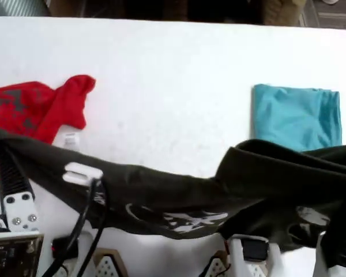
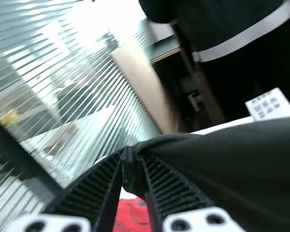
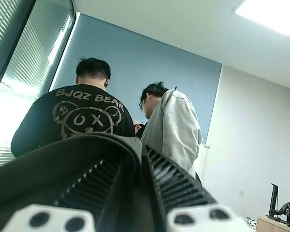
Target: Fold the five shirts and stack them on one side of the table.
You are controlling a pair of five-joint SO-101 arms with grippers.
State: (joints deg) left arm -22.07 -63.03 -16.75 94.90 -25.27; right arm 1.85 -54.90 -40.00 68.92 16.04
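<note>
A black shirt (image 1: 179, 196) with a white print hangs stretched in the air across the front of the white table (image 1: 173, 75). My left gripper (image 2: 132, 169) is shut on one end of it, the dark cloth pinched between its ribbed fingers (image 2: 99, 186). In the high view that finger (image 1: 11, 173) stands at the far left under the cloth. My right gripper (image 3: 141, 159) is shut on the other end of the black shirt (image 3: 48, 174). A crumpled red shirt (image 1: 40, 107) lies at the left, also below my left gripper (image 2: 130, 217). A folded teal shirt (image 1: 297, 115) lies at the right.
Black cables (image 1: 83, 225) and the white arm bases (image 1: 254, 251) crowd the table's front edge beneath the hanging shirt. A small white tag (image 1: 69, 138) lies beside the red shirt. Bare table runs between the red and teal shirts and behind them.
</note>
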